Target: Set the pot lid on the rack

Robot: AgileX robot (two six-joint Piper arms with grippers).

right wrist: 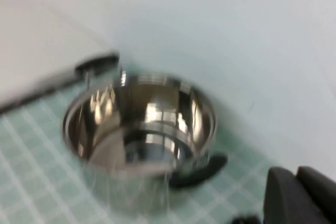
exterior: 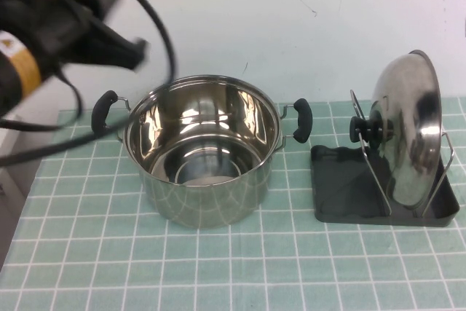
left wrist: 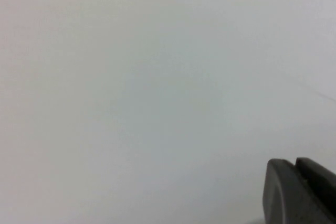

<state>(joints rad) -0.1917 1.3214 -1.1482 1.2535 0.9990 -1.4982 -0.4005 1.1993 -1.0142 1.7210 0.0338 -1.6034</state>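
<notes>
Pot lid (exterior: 408,132) stands on edge in the rack (exterior: 349,187), right of the steel pot (exterior: 200,151). Left gripper (exterior: 135,52) is raised at far left; jaws closed. Right gripper (right wrist: 299,195) is barely seen; jaws unclear.

**Pale wall behind a green-tiled bench**

The bench (exterior: 218,267) carries a covering of pale green squares divided by white lines, running across the whole near field. Behind it rises a plain off-white wall (exterior: 291,20), marked by a faint diagonal scratch and a few small specks. Light is soft and even. A darker strip shows at the bench's left edge.
</notes>
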